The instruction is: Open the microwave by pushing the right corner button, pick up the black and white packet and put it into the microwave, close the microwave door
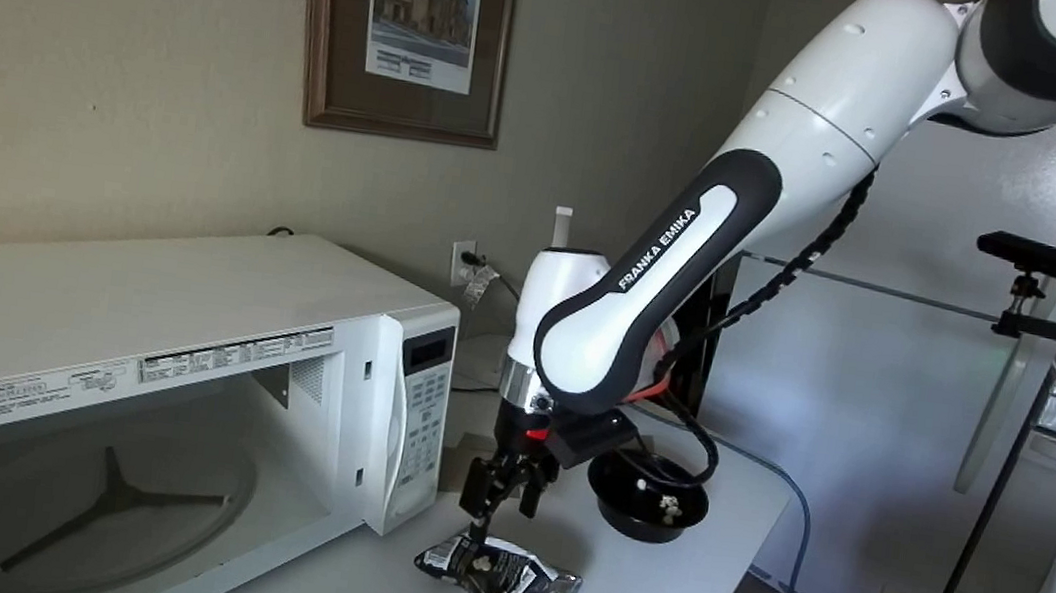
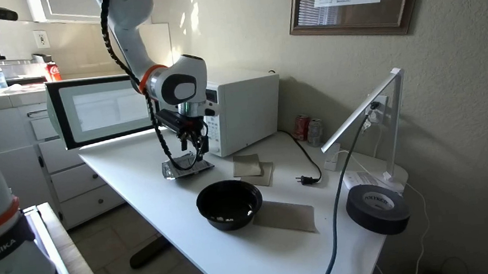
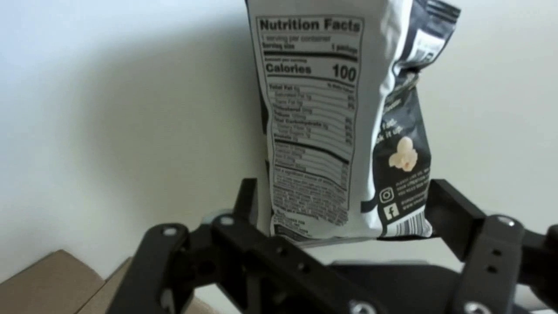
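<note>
So I've got the hand (image 3: 342, 198) right down at the packet (image 3: 311, 131), and in the wrist view it's let go, fingers (image 3: 453, 213) spread wide with the near end of the packet lying between them. Over on the left of that view there's a clear strip of surface (image 3: 152, 152) showing between finger and packet. On the right, the other finger looks right up against the black side, but whether they actually touch I can't tell. Most of the packet runs out past the fingertips, pale nutrition-label face up at me, popcorn picture side angled off to the right.

In both exterior views the packet's lying on the surface outside the microwave (image 1: 136, 289), near the control panel (image 1: 424, 420), with the hand pointing down at it. The door (image 2: 104, 109) is swung wide open, and in an exterior view I can see straight into the cavity (image 1: 294, 439). Also on the surface near the packet: a black bowl (image 2: 229, 195) and some brown sheets (image 2: 286, 216).
</note>
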You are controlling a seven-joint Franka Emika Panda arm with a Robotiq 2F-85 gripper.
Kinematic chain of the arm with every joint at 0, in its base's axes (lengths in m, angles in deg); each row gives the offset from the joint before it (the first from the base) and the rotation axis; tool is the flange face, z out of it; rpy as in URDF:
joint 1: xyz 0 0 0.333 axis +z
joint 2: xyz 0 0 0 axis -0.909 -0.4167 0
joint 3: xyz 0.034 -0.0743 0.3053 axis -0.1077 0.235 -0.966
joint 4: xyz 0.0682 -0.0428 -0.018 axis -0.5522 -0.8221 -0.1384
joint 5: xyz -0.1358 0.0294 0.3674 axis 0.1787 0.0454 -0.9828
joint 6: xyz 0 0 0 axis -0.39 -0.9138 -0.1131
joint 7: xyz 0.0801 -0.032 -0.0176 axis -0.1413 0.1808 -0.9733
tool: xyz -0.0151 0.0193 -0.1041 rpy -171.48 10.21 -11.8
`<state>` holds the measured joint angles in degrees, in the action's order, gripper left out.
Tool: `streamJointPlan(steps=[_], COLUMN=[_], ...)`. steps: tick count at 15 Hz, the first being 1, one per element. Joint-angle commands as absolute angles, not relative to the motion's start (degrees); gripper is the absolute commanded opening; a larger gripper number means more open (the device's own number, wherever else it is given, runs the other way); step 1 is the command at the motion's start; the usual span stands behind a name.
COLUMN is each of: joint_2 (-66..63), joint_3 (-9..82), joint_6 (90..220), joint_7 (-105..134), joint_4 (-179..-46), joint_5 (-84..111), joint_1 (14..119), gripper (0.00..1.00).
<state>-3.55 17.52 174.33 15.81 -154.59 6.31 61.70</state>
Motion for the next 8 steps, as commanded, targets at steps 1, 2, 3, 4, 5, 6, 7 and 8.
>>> streamJointPlan(steps=[1, 2, 3, 4, 5, 6, 7, 8], joint_2=[-3.60, -3.61, -3.67, -3.67, -3.73, -3.84, -3.99, -4.11], joint_3=[20.55, 20.78, 20.89, 21.22, 21.35, 21.51, 21.63, 21.72], joint_6=[169.89, 169.20, 168.66, 168.23, 167.87, 167.85, 167.64, 167.54], joint_7=[13.64, 13.28, 12.85, 12.88, 12.59, 12.45, 12.30, 12.30], joint_4=[-153.81, -153.70, -153.63, -153.54, -153.39, -153.26, -153.04, -152.86], joint_5=[4.56, 4.33, 3.98, 4.09, 3.93, 3.83, 3.71, 3.62], joint_1=[64.91, 65.21, 65.40, 65.78, 65.98, 66.19, 66.38, 66.56], gripper=[0.70, 0.60, 0.53, 0.43, 0.37, 0.30, 0.22, 0.15])
